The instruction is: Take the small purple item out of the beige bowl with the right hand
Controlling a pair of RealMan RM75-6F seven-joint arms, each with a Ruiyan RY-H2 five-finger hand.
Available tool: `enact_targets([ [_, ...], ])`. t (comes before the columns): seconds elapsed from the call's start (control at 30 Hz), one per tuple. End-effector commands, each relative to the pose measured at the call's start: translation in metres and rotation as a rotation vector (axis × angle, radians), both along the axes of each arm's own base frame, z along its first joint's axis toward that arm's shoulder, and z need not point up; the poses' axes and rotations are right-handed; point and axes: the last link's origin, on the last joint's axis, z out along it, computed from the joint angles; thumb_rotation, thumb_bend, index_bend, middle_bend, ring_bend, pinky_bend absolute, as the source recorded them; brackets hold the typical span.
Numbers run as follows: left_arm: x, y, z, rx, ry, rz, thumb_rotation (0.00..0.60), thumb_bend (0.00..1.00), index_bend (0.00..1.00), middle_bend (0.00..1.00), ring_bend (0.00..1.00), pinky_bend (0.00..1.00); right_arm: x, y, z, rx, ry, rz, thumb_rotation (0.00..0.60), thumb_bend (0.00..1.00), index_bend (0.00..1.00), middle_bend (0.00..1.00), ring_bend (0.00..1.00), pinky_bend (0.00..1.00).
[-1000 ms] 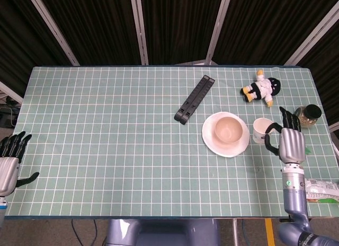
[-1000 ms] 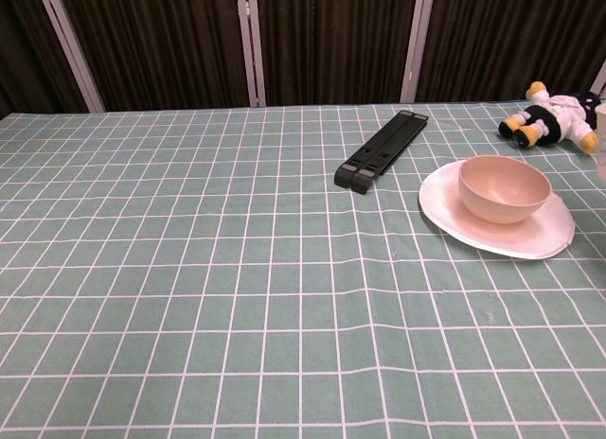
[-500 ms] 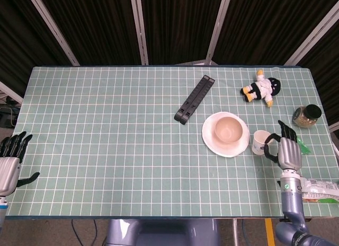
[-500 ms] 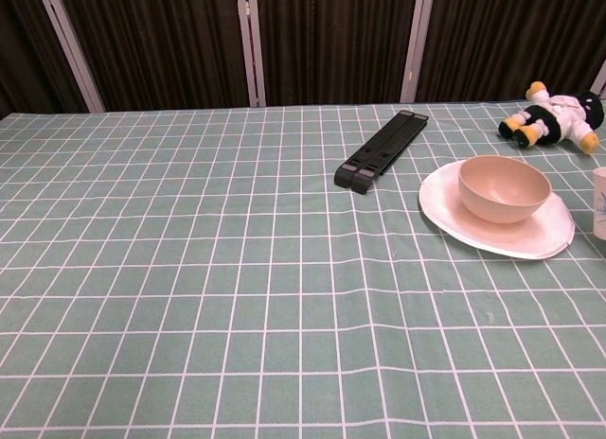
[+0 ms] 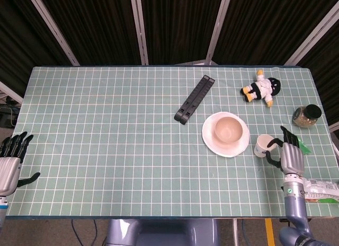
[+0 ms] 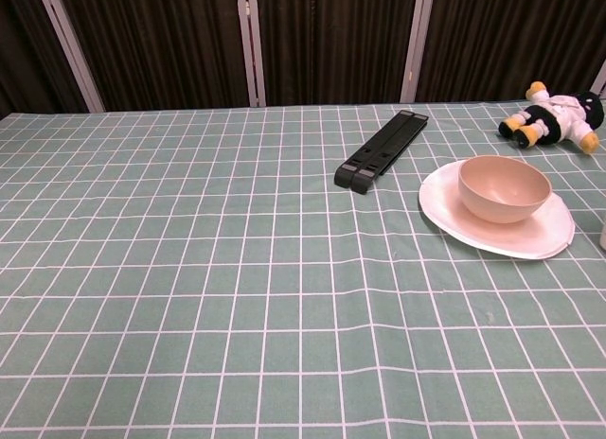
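1. Right hand (image 5: 290,157) grips a white cup (image 5: 262,146) at the table's right edge, seemingly to carry it clear of the plate (image 5: 212,140).
2. Left hand (image 5: 9,162) rests idle at the left edge, fingers apart, holding nothing.
3. Beige bowl (image 5: 229,130) sits on the plate; no purple item is visible inside it.
4. Against the earlier frames, hand and cup have moved nearer the table's front edge, away from the jar (image 5: 305,115).

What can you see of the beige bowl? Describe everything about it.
The beige bowl is round, smooth and matte, plastic or ceramic by its look. It stands upright on a white plate, right of the table's middle, near a black folded stand. From above its inside looks empty, with no purple item visible. Nothing else touches it.
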Motion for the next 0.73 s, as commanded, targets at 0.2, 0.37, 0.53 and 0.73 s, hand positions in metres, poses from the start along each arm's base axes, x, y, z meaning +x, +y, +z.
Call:
enact_targets([
  [0.2, 0.0, 0.0, 0.0, 0.001, -0.001, 0.0, 0.6, 0.0, 0.0, 0.0, 0.0, 0.0, 0.001, 0.009, 0.006, 0.033, 0.021, 0.006, 0.6, 0.26, 0.12, 0.0, 0.0, 0.0],
  [0.37, -0.002, 0.0, 0.002, 0.006, -0.002, 0.006, 0.6, 0.0, 0.0, 0.0, 0.0, 0.0, 0.012, 0.018, 0.023, 0.025, 0.069, 0.071, 0.6, 0.2, 0.02, 0.0, 0.0, 0.0],
  [0.53, -0.005, 0.001, 0.001, 0.003, 0.0, 0.015, 0.6, 0.0, 0.0, 0.0, 0.0, 0.0, 0.019, 0.034, 0.039, 0.032, 0.171, 0.158, 0.6, 0.16, 0.0, 0.0, 0.0, 0.0],
  [0.73, -0.008, 0.001, 0.0, 0.002, 0.008, 0.031, 0.6, 0.0, 0.0, 0.0, 0.0, 0.0, 0.021, 0.05, 0.047, 0.045, 0.21, 0.218, 0.6, 0.14, 0.0, 0.0, 0.0, 0.0],
])
